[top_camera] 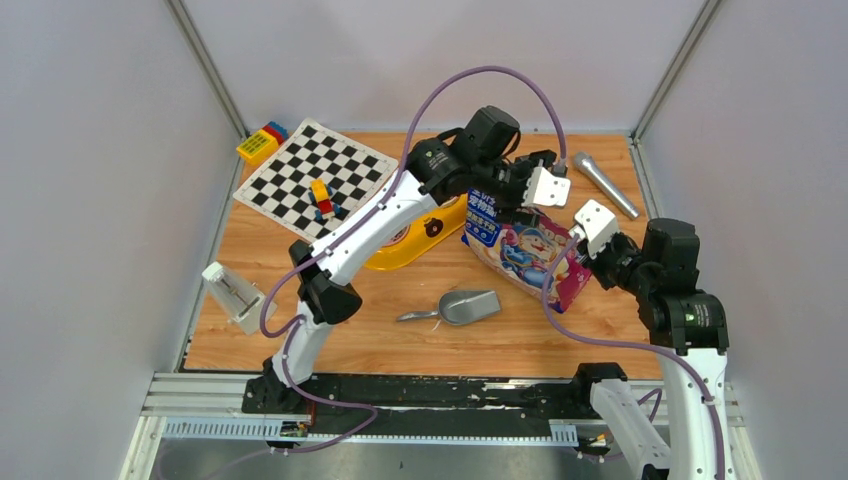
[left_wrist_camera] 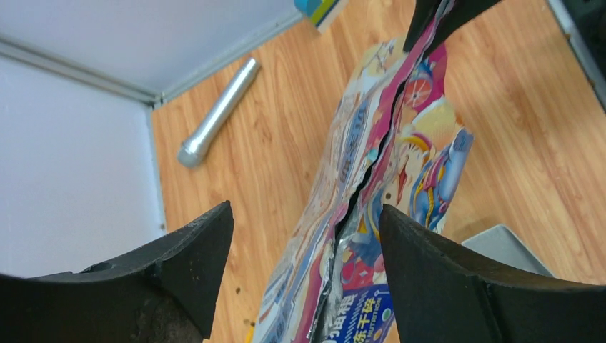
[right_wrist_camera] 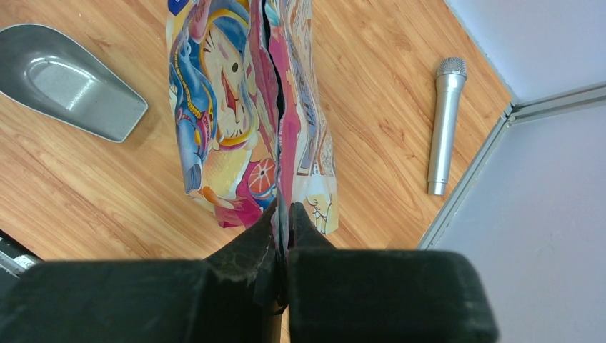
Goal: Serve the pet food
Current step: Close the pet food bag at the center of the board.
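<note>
The glossy blue-and-pink bag printed with a cartoon cat (top_camera: 522, 250) stands on its lower edge on the wooden table (top_camera: 560, 340), right of the middle. Its torn top edge faces up and runs between the two arms.

The right gripper (right_wrist_camera: 284, 207) is clenched on one end of that top edge, both black fingers squeezed flat against the foil. At the other end the left gripper (left_wrist_camera: 306, 207) is released. Its two dark fingers stand wide apart, one on each side of the bag's mouth, and neither touches the foil.

The mouth gapes as a narrow dark slit along the top. The pet food must be looked for in there, but from either wrist view the slit shows only shadow, and I cannot make out any pellets.

The grey metal scoop (top_camera: 465, 305) lies on the wood just beside the bag, on its near left side, hollow up. The yellow double-bowl feeder (top_camera: 410, 248) sits left of the bag, half hidden under the left arm. A silver microphone (top_camera: 605, 185) lies by the far right corner (well apart from the bag). A black-and-white chequered board (top_camera: 300, 170) is at the far left.
</note>
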`<move>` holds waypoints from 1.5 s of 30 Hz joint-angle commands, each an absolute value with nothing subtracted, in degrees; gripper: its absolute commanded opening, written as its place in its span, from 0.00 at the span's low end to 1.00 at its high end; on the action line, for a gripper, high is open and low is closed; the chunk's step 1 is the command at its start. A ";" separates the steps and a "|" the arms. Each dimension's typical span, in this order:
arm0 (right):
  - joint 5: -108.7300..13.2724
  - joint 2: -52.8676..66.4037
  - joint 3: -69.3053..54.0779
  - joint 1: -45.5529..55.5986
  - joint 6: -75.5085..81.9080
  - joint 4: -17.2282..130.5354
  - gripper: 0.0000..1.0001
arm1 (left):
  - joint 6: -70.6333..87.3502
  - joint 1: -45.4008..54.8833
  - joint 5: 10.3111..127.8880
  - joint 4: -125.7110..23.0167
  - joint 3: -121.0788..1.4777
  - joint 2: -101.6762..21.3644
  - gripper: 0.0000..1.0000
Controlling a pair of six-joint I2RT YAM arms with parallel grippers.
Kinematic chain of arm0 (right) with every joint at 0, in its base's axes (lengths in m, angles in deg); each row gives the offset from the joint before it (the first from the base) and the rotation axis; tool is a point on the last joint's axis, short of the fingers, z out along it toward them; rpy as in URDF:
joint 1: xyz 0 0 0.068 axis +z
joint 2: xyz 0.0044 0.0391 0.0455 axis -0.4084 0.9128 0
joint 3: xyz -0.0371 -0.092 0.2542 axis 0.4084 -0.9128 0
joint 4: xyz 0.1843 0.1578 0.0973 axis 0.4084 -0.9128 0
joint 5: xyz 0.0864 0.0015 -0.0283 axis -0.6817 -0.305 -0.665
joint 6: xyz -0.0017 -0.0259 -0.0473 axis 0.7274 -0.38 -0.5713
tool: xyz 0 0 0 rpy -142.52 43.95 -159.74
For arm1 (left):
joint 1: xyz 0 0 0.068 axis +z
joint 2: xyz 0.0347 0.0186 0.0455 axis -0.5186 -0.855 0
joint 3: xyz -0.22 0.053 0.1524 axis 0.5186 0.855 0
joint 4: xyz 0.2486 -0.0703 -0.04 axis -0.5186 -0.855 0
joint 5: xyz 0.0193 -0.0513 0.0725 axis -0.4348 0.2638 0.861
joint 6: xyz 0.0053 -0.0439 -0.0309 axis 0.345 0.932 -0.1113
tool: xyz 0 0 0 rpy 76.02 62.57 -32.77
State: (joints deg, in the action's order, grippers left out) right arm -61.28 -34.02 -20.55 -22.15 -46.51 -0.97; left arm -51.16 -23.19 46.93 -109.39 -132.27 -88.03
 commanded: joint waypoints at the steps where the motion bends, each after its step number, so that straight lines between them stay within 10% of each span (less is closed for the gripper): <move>1: -67.23 -34.78 -17.43 -21.79 -45.37 2.24 0.00 | -48.35 -23.50 39.52 -108.90 -136.86 -89.47 0.81; 12: -67.87 -34.59 -16.99 -21.82 -45.10 2.42 0.00 | -53.53 -25.15 40.39 -112.59 -134.73 -90.80 0.76; 16: -67.99 -34.47 -16.97 -21.82 -45.10 2.44 0.00 | -52.11 -25.14 41.20 -110.63 -133.88 -91.13 0.47; 19: -67.72 -34.54 -17.00 -21.82 -45.19 2.41 0.00 | -49.50 -25.18 42.35 -108.16 -133.88 -91.50 0.08; 23: -65.95 -34.84 -16.52 -21.82 -44.01 2.35 0.48 | -45.59 -25.18 46.67 -103.86 -133.19 -91.47 0.00; 28: -65.46 -35.63 -15.51 -21.77 -43.32 -0.27 0.64 | -41.95 -24.57 52.37 -99.53 -130.03 -90.03 0.00; 40: -60.65 -36.28 -25.43 -22.70 -40.80 8.37 0.60 | -45.12 -23.95 50.35 -103.01 -126.61 -86.20 0.00; 45: -61.27 -36.72 -26.16 -23.49 -40.03 9.42 0.24 | -45.88 -23.83 51.51 -103.14 -126.35 -85.59 0.00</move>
State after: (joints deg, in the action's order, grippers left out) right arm -61.23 -36.45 -25.53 -23.26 -42.16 5.33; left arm -44.02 -24.51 47.45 -101.20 -127.02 -89.56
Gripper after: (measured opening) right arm 0.361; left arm 0.009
